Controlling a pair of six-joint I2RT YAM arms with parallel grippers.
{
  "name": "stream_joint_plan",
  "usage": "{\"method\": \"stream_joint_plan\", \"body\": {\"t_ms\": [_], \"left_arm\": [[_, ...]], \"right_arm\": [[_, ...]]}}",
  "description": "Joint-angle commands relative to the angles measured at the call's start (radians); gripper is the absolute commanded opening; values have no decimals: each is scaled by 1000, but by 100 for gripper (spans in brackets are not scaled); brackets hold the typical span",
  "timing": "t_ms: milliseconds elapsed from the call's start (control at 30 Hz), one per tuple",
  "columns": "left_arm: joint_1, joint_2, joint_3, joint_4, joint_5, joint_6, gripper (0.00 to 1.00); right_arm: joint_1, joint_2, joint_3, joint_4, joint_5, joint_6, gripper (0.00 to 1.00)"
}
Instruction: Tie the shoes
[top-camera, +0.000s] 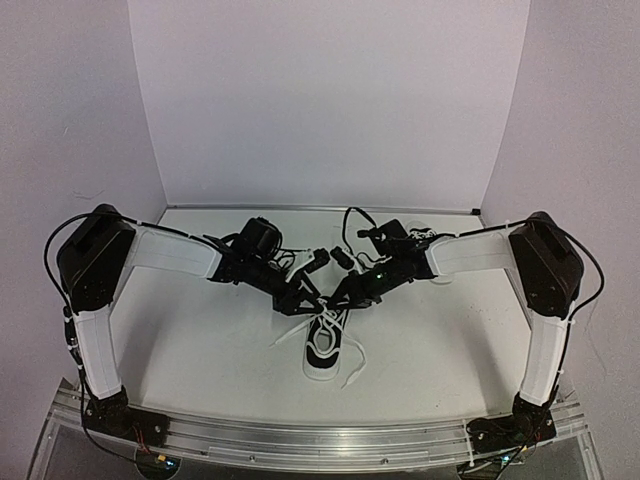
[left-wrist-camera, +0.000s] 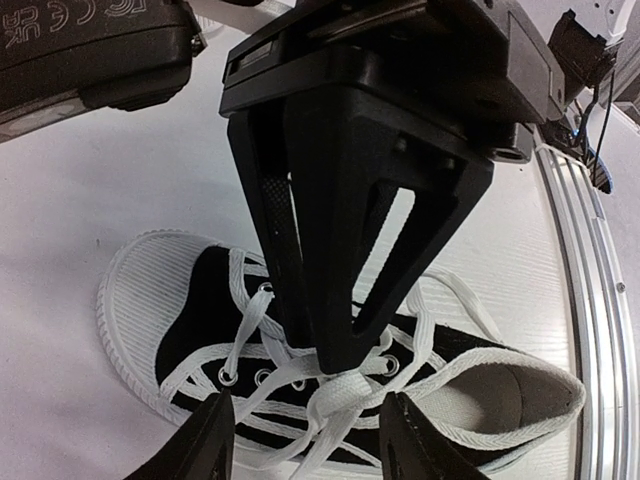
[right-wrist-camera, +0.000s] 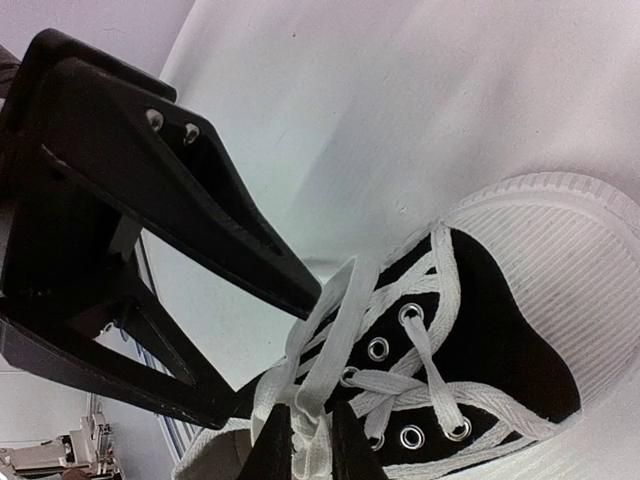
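Laces (top-camera: 352, 374) spill white across the table (top-camera: 200, 330) on both sides of a small black sneaker (top-camera: 323, 350). It sits mid-table, toward the near edge, right under the spot where the two arms meet. From above, the wrists crowd over its far part and hide most of that end (the heel, the opening and the loose lace ends show clearly).

The right gripper (right-wrist-camera: 308, 442) is pinched together on a strand of lace above the eyelets. Its own camera shows the white band squeezed between the two fingertips. The left gripper (left-wrist-camera: 310, 445) stands with its fingers wide apart, one on either side of the crossed laces, gripping nothing.

Seen from the left wrist, the right gripper's black fingers come down straight in front of the lens and cover the middle of the lacing. Seen from the right wrist, the left gripper's spread fingers block the left side of the view. The ribbed white toe cap (right-wrist-camera: 560, 270) lies in the open.

Around all this are plain pale walls (top-camera: 330, 100) on three sides and an aluminium rail (top-camera: 320, 432) along the near edge carrying the arm bases. Black cables (top-camera: 52, 250) loop off the shoulders.
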Motion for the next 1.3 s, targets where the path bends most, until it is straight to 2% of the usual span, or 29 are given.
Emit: {"method": "stream_joint_plan", "body": {"t_ms": [0, 267, 367, 500, 567, 833, 933, 1033, 1267], "left_arm": [[4, 25, 52, 1, 11, 14, 53], [4, 74, 97, -33, 42, 28, 53], [4, 65, 90, -43, 61, 36, 45], [4, 26, 51, -40, 74, 46, 27], [4, 13, 33, -44, 72, 52, 23], [4, -7, 0, -44, 63, 71, 21], [4, -11, -3, -37, 60, 73, 21], [3, -10, -3, -37, 55, 72, 21], [4, -16, -17, -38, 39, 74, 19]], "right_arm": [[8, 6, 20, -16, -11, -25, 14], [8, -11, 8, -21, -11, -30, 13], [8, -13, 7, -24, -13, -34, 13], [8, -19, 6, -29, -11, -39, 14], [8, -19, 8, -33, -14, -43, 14], [11, 4, 18, -48, -14, -55, 15], [16, 1, 23, -56, -10, -61, 10], [17, -12, 27, -60, -3, -66, 0], [18, -68, 9, -55, 35, -69, 0]]}}
